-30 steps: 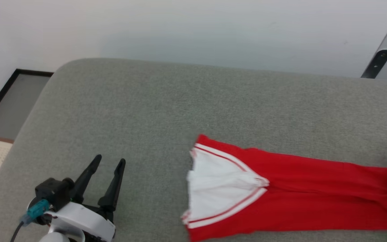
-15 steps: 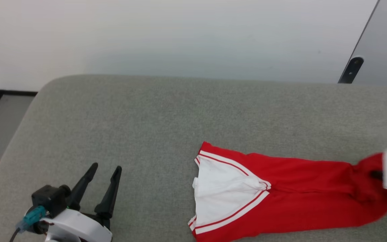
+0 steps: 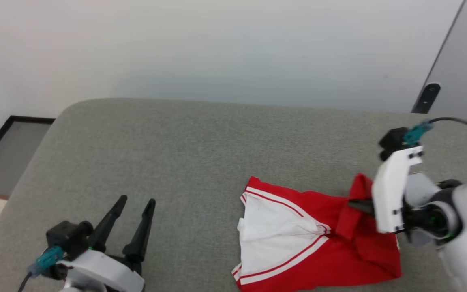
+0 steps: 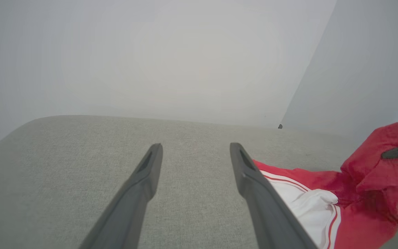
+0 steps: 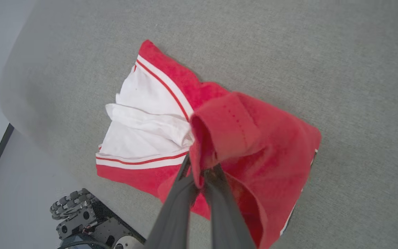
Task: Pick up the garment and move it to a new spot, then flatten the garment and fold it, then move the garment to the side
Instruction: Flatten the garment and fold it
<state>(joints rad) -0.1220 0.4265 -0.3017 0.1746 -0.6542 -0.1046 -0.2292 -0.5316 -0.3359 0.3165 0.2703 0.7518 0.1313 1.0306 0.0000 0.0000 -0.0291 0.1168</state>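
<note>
The garment (image 3: 318, 255) is a red shirt with white sleeves and striped trim, lying on the grey cushioned surface (image 3: 201, 150) at the lower middle right. My right gripper (image 3: 357, 204) is shut on the garment's red right end, holding that end raised and folded back over the rest. From the right wrist the garment (image 5: 244, 138) bunches around the closed fingers (image 5: 185, 193). My left gripper (image 3: 134, 202) stands open at the lower left, well apart from the cloth. Past its right finger in the left wrist view lies the garment (image 4: 323, 207), with the left gripper (image 4: 195, 148) holding nothing.
A pale wall rises behind the surface. At the far left the surface's rounded edge drops to a dark-framed floor panel (image 3: 10, 158). A dark post (image 3: 426, 97) stands at the back right. The robot's wheeled base (image 5: 81, 214) sits below the near edge in the right wrist view.
My right gripper has come in from the right, carrying the garment's red end leftward and up over the rest. The head camera shifted. The left gripper stays open in place.
</note>
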